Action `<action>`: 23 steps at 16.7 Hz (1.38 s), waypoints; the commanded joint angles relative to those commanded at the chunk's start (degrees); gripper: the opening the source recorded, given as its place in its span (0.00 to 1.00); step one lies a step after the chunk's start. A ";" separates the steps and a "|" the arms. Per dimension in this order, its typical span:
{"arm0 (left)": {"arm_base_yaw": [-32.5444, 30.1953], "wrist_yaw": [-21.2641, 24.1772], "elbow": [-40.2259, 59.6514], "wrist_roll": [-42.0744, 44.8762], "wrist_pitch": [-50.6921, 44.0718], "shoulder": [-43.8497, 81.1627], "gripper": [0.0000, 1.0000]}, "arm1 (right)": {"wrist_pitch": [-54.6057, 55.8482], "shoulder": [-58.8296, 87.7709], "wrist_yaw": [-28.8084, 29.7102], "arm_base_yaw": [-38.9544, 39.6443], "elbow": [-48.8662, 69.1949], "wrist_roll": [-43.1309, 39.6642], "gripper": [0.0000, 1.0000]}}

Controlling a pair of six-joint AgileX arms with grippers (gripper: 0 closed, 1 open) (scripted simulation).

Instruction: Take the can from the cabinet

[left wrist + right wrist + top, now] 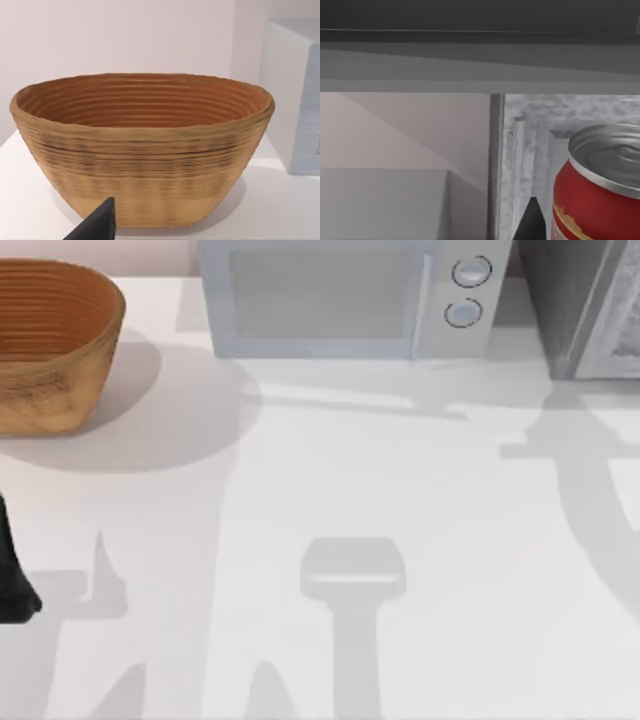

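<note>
The can [600, 190] is red with a silvery metal top and a pale band. It stands upright inside the grey cabinet [530, 130], close in front of my right wrist camera. A dark tip of my right gripper [532, 222] shows just beside the can's side; whether it touches the can I cannot tell. The cabinet [590, 310] stands at the table's far right corner in the top view. My left arm [12, 580] is parked at the table's left edge, and a dark tip of its gripper [97, 225] points at the wicker basket.
A large wicker basket [50, 340] sits at the far left of the table. A pale microwave [350, 295] stands at the back middle, between basket and cabinet. The white tabletop [350, 500] stretches out in front of them.
</note>
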 joint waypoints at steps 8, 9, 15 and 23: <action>0.00 0.00 0.00 0.00 0.00 0.00 1.00 | 13.86 -32.20 -14.76 -14.11 -49.97 -0.31 0.00; 0.00 0.00 0.00 0.00 0.00 0.00 1.00 | 15.44 -35.87 -16.44 -15.67 -54.85 -0.32 0.00; 0.00 0.00 0.00 0.00 0.00 0.00 1.00 | 21.84 -50.44 -23.23 -21.97 -71.53 -0.36 0.00; 0.00 0.00 0.00 0.00 0.00 0.00 1.00 | 22.59 -50.25 -23.86 -22.17 -72.16 -0.26 0.00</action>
